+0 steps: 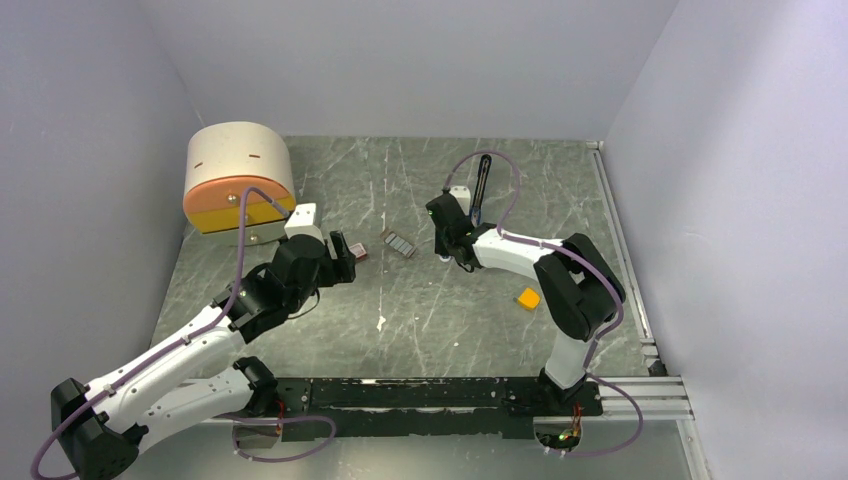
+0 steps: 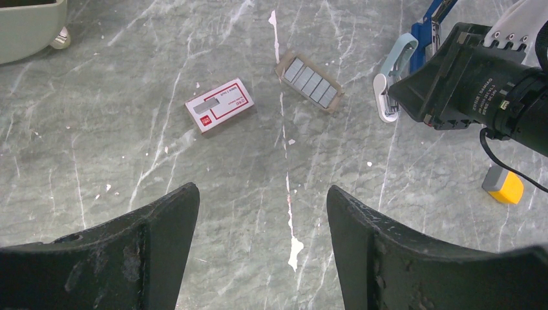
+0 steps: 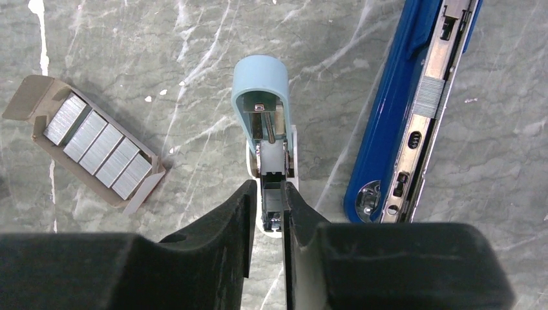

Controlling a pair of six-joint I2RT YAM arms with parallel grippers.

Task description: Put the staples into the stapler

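Overhead, the stapler (image 1: 482, 185) is seen lying with its long axis toward the far wall, the staples (image 1: 398, 242) to its left. From the left wrist, the left gripper (image 2: 262, 194) is shown spread wide; print on the red-and-white box (image 2: 220, 104) cannot be read. From the right wrist, the right gripper (image 3: 270, 190) is partly open around the pale-blue piece (image 3: 262, 97).

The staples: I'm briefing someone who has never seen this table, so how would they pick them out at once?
On the grey marbled table, look near the middle. The staples lie there in an open brown cardboard tray, beside the red-and-white box. Only they form a row of ribbed silver blocks; the pale-blue piece and blue stapler nearby are coloured.
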